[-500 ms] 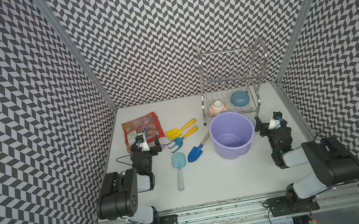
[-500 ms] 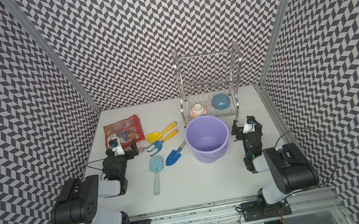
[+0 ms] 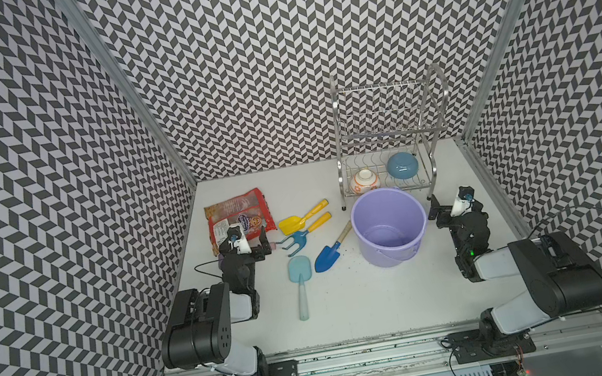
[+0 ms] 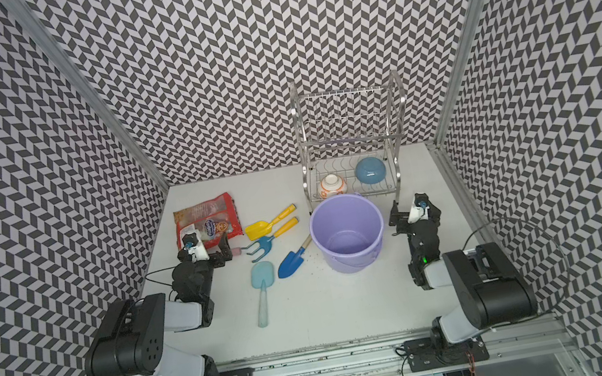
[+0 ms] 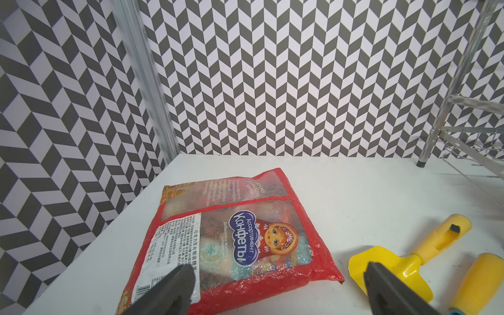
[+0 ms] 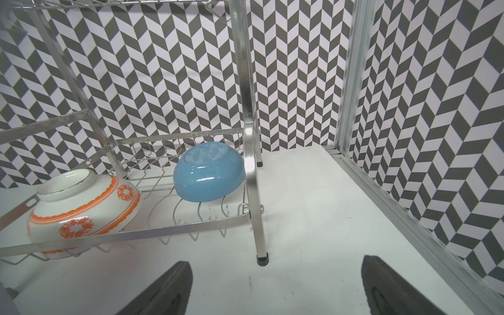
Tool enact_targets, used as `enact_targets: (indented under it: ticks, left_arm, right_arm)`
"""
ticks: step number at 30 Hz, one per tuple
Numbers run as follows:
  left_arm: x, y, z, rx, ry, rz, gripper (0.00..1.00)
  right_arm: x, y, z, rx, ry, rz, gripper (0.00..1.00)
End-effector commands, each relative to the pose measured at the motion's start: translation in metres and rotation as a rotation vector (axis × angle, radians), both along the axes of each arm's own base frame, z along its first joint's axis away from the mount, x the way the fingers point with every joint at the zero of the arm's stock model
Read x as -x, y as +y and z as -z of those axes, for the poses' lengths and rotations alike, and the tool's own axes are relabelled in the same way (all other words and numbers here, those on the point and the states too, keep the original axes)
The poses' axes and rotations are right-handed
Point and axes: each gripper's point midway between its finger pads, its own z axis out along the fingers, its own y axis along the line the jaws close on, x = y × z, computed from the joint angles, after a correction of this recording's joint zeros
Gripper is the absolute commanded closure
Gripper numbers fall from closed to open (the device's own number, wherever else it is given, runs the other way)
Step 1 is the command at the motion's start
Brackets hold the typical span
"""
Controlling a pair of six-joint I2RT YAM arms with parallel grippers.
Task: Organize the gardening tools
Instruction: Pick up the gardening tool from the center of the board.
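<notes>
Left gripper point(image 5: 281, 270) is held spread, empty, near red snack bag point(image 5: 245, 231); right gripper point(image 6: 275, 263) is held spread, empty, beside dish rack point(image 6: 249, 163).

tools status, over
Left gripper, right gripper open, empty. Yellow scoop, blue yellow-handled fork, dark blue wooden-handled trowel, light blue long-handled spade loose; lavender bucket empty. Red snack bag nearby.

Just right of my left gripper point(image 5: 278, 278) I count one scoop point(image 3: 291, 224), one fork point(image 3: 299, 239), one trowel point(image 3: 327, 255) and one spade point(image 3: 299, 270): four in plain sight. One purple piece point(image 3: 270, 247) pokes out beneath that gripper; its kind I can't tell. One bag point(image 3: 238, 216) lies ahead of it. One bucket point(image 3: 393, 254) stands between it and my right gripper point(image 6: 272, 281); ahead of that, one rack point(image 6: 246, 109) holds two bowls point(image 6: 81, 207).
</notes>
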Motion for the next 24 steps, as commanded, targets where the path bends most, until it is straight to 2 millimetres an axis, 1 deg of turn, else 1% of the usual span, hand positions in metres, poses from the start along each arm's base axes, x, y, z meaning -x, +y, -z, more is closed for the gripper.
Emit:
enact_targets:
  ticks: [1,5,8,12,14,15,18,21,24]
  left_arm:
    - [0.000,0.005,-0.006,0.029,-0.018,-0.003,0.00]
    - [0.000,0.009,-0.014,0.044,-0.037,-0.022,0.00]
    - [-0.006,0.012,-0.022,0.048,-0.010,-0.033,0.00]
    - [-0.014,0.011,-0.036,0.048,0.016,-0.039,0.00]
    - [-0.019,0.015,-0.046,0.109,0.032,-0.076,0.00]
    - [-0.022,0.016,-0.047,0.136,0.046,-0.083,0.00]
    - [-0.028,0.007,-0.053,0.170,0.062,-0.050,0.00]
    - [-0.028,-0.010,-0.059,0.205,0.047,0.015,0.00]
    - [-0.027,-0.027,-0.060,0.227,0.048,0.064,0.00]
  right_arm:
    - [-0.001,-0.006,-0.018,-0.016,-0.037,0.048,0.00]
    - [0.001,-0.013,-0.023,-0.025,-0.039,0.087,0.00]
    - [0.004,-0.020,-0.023,-0.051,-0.003,0.132,0.00]
    - [0.006,-0.029,-0.029,-0.110,0.044,0.205,0.00]
    - [0.008,-0.035,-0.029,-0.151,0.075,0.251,0.00]
    - [0.009,-0.036,-0.028,-0.171,0.093,0.267,0.00]
    - [0.011,-0.041,-0.025,-0.221,0.139,0.317,0.00]
    - [0.014,-0.043,-0.022,-0.234,0.173,0.343,0.00]
    - [0.016,-0.043,-0.024,-0.247,0.196,0.358,0.00]
